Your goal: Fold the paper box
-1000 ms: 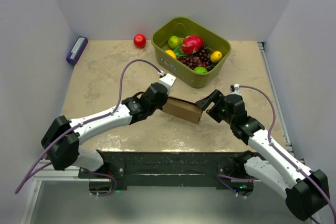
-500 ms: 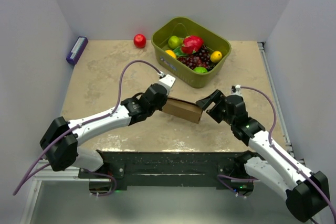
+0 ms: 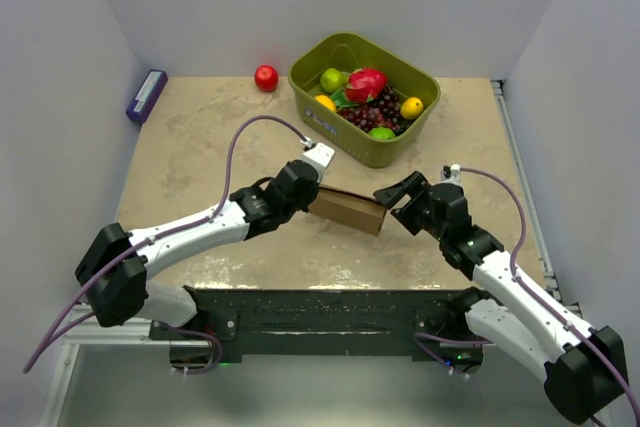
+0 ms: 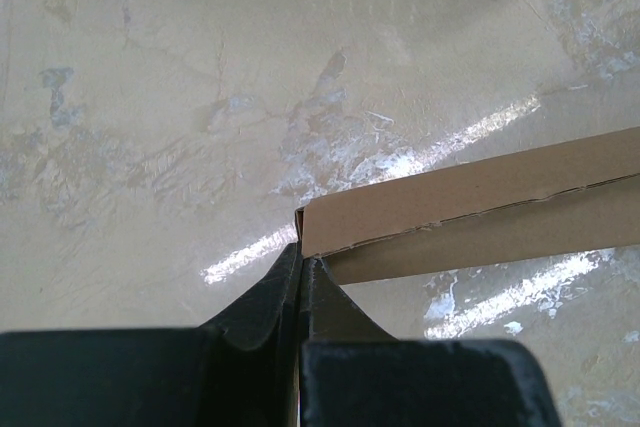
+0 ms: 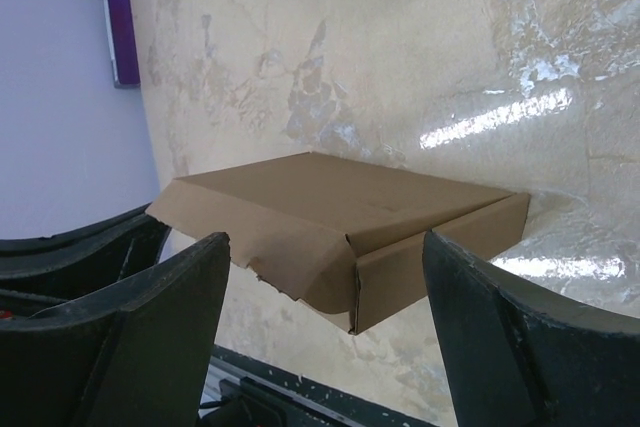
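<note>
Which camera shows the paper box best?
The right wrist view: the paper box sits mid-frame, showing its top panel and a folded end. The top external view shows it small; the left wrist view shows only one edge.

Robot test cell, lab-type. Plain pale partition walls (image 3: 60, 67) closing in a beige marbled table (image 3: 200, 137) on three sides. Left arm (image 3: 190, 227) and right arm (image 3: 510, 282) bolted to a dark metal plate (image 3: 330, 309) at the near edge, purple cables (image 3: 231, 157) looping loose. Staged props: green basket (image 3: 372, 154) of fruit by the far edge, purple block (image 3: 146, 95) at the far-left corner.
</note>
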`<state>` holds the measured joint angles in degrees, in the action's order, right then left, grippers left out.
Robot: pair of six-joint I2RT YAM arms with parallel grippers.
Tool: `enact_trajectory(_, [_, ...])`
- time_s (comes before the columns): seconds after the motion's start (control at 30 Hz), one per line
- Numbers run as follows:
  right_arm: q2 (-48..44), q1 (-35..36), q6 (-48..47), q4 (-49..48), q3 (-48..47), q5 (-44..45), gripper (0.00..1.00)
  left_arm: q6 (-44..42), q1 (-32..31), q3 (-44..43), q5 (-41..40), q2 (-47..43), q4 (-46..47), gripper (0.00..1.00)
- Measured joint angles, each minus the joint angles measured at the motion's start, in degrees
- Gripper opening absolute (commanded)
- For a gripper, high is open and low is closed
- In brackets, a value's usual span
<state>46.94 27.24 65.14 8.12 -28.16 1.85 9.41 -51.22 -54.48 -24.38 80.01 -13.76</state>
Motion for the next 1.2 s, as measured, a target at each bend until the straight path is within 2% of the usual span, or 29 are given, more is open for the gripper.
enact_trajectory(0.33, [-0.74, 0.00, 0.76, -0.04, 1.51, 0.28, 0.72, 0.00, -0.70, 0.00, -0.07, -0.55, -1.07, 0.00])
enact_trajectory(0.47, [-2.51, 0.00, 0.96, -0.04, 2.49, 0.68, 0.63, 0.00, -1.05, 0.00, 0.20, -0.70, -1.18, 0.00])
enact_trajectory(0.57, [-4.02, 0.02, 1.75, -0.90, 3.87, 0.83, 0.58, 0.02, -1.36, 0.07, 0.83, -1.03, -1.46, 0.05])
enact_trajectory(0.67, [-4.87, 0.02, 2.40, -1.97, 4.92, 1.46, 0.56, 0.00, -1.53, 0.31, 1.42, -1.51, -1.79, 0.16])
enact_trajectory(0.7, [-5.05, 0.02, 2.49, -2.19, 5.07, 1.62, 0.56, 0.00, -1.57, 0.37, 1.62, -1.66, -1.92, 0.26])
enact_trajectory(0.77, [-5.33, 0.02, 2.64, -2.19, 5.11, 1.92, 0.55, -0.09, -1.66, 0.37, 1.64, -1.95, -2.36, 0.32])
enact_trajectory(0.8, [-5.49, 0.00, 2.64, -2.19, 5.16, 2.27, 0.54, -0.09, -1.66, 0.39, 1.66, -2.10, -2.56, 0.39])
enact_trajectory(1.1, [-5.99, 0.00, 2.82, -2.62, 5.42, 5.51, 0.52, 0.02, -1.68, 0.70, 3.78, -4.96, -6.27, 0.65])
enact_trajectory(1.2, [-6.01, 0.00, 2.84, -2.91, 5.49, 6.27, 0.52, 0.33, -1.68, 0.70, 5.75, -5.95, -7.80, 0.70])
